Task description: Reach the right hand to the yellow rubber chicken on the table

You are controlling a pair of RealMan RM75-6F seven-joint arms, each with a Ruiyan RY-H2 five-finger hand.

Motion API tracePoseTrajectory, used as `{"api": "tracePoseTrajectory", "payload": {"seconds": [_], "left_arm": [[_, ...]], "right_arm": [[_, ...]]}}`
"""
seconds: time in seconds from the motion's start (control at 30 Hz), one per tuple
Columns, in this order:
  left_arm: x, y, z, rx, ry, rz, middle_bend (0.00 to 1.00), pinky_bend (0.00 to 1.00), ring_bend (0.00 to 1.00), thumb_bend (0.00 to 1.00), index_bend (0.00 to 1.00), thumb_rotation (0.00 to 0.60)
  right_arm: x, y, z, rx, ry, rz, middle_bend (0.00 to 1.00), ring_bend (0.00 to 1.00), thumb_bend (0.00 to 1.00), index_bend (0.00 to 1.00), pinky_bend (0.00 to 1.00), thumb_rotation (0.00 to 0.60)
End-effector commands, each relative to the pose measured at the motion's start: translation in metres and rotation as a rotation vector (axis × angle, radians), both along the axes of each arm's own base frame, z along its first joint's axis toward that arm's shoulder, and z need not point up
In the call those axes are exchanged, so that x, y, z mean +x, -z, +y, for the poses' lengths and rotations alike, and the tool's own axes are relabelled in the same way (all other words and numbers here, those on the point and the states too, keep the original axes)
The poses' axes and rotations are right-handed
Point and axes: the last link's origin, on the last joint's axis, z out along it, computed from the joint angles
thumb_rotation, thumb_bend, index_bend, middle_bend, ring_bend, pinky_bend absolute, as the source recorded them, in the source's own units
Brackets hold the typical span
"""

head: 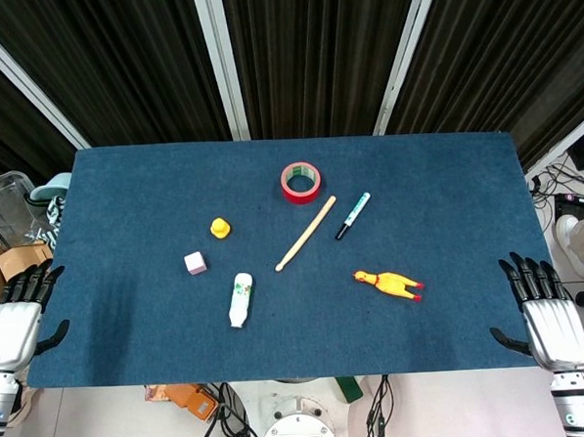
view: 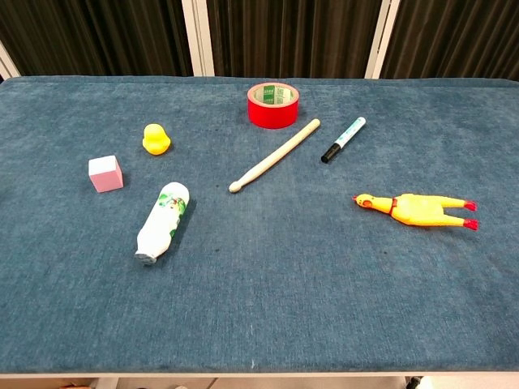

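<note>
The yellow rubber chicken [head: 388,284] [view: 416,210] lies flat on the blue table, right of centre, head pointing left and red feet to the right. My right hand [head: 544,313] hangs open at the table's front right corner, well to the right of the chicken, fingers spread and holding nothing. At the front left corner my left hand [head: 17,318] is open too. Neither hand shows in the chest view.
On the blue cloth [head: 153,187] lie a red tape roll [head: 301,182], a wooden stick [head: 306,233], a marker [head: 352,215], a small yellow duck [head: 219,227], a pink cube [head: 195,263] and a white bottle [head: 240,299]. Boxes and cables sit off the table's left and right edges.
</note>
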Motion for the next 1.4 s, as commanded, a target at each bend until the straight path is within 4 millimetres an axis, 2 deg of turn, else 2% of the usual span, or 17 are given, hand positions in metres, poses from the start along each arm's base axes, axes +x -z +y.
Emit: {"api": "tracePoseTrajectory", "payload": {"seconds": [0.03,0.23,0.43,0.57,0.67,0.93,1.13,1.4], "left_arm": [[0.0,-0.001,-0.001,0.003,-0.001,-0.002,0.0,0.1,0.01,0.29,0.1,0.6],[0.0,-0.001,-0.001,0.001,-0.001,-0.003,0.0,0.1,0.01,0.29,0.1,0.6],[0.0,-0.002,-0.001,0.002,-0.01,-0.021,0.0,0.1,0.01,0.29,0.1,0.6],[0.001,-0.002,-0.003,0.0,-0.005,-0.031,0.0,0.1,0.01,0.29,0.1,0.6],[0.0,-0.001,-0.003,-0.005,-0.009,-0.034,0.0,0.1,0.01,0.29,0.1,0.6],[0.0,-0.003,-0.003,0.002,-0.015,-0.035,0.0,0.1,0.01,0.29,0.1,0.6],[-0.001,-0.003,-0.002,-0.001,-0.019,-0.03,0.0,0.1,0.01,0.29,0.1,0.6],[-0.001,-0.003,-0.001,0.0,-0.02,-0.029,0.0,0.1,0.01,0.29,0.1,0.6]], "right_arm": [[0.011,0.016,-0.002,0.047,-0.005,0.005,0.06,0.07,0.24,0.0,0.04,0.6],[0.032,0.041,-0.006,0.194,-0.039,0.046,0.06,0.07,0.24,0.0,0.04,0.6],[0.047,0.056,-0.009,0.207,-0.047,0.081,0.08,0.08,0.24,0.0,0.04,0.6],[0.046,0.067,-0.016,0.194,-0.032,0.116,0.14,0.16,0.24,0.0,0.1,0.6],[0.043,0.078,-0.025,0.189,-0.021,0.128,0.17,0.2,0.24,0.03,0.15,0.6],[0.036,0.101,-0.052,0.194,0.019,0.137,0.23,0.26,0.24,0.08,0.2,0.6],[0.039,0.117,-0.074,0.187,0.017,0.102,0.29,0.35,0.24,0.16,0.29,0.6],[0.043,0.135,-0.085,0.231,-0.001,0.095,0.32,0.39,0.24,0.2,0.34,0.6]]}}
